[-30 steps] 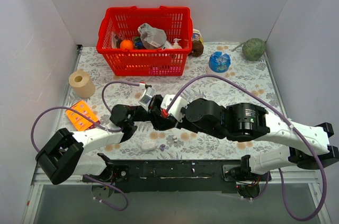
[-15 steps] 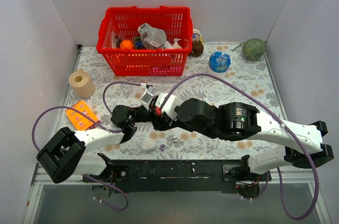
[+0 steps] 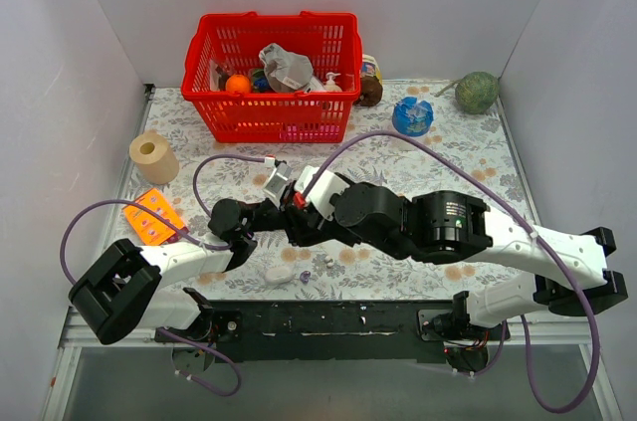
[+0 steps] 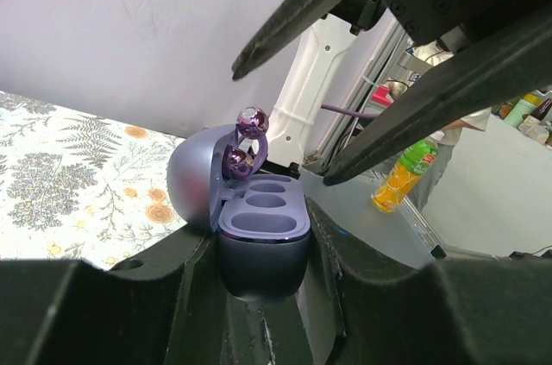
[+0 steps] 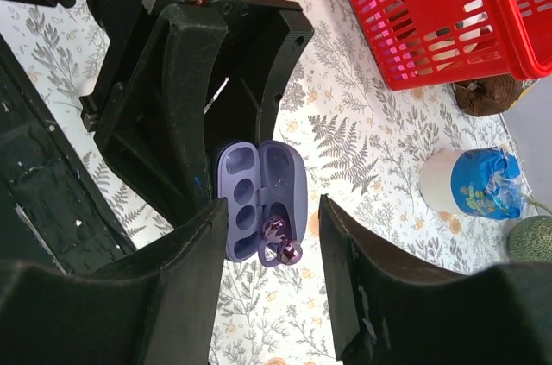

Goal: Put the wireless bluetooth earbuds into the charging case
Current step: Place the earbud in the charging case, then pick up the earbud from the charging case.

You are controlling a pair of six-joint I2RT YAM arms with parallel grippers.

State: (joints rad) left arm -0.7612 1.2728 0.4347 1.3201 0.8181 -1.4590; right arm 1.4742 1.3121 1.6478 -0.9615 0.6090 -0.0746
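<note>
- The case [image 4: 263,214] is pinched at its lower half by the left gripper [image 4: 261,248], whose jaws are pressed against its two sides.
- The case is shown open, with its lid [image 4: 194,179] swung back and its two wells [image 4: 263,201] turned up toward the right gripper [image 5: 271,208].
- One shiny purple earbud is seen at the end of the case, its two round ends joined by a loop. It is not seated in a well.
- The right gripper is poised directly over the open case. Its jaws are spread wider than the case, and nothing is gripped between them.
- In the right wrist view, the earbud is framed in the gap between the two black fingers [image 5: 185,296], at the near end of the case.
- From above, both arms are seen meeting over the middle of the flowered table [image 3: 448,157], and the case is hidden beneath them.
- A red basket [image 3: 271,73] filled with goods is set at the far edge, with a blue tub [image 3: 411,115] to its right.
- A beige roll [image 3: 152,155] and an orange card [image 3: 154,217] are placed on the left side of the table.
- A small white object [image 3: 279,273] is seen lying near the front edge, close to the grippers.
</note>
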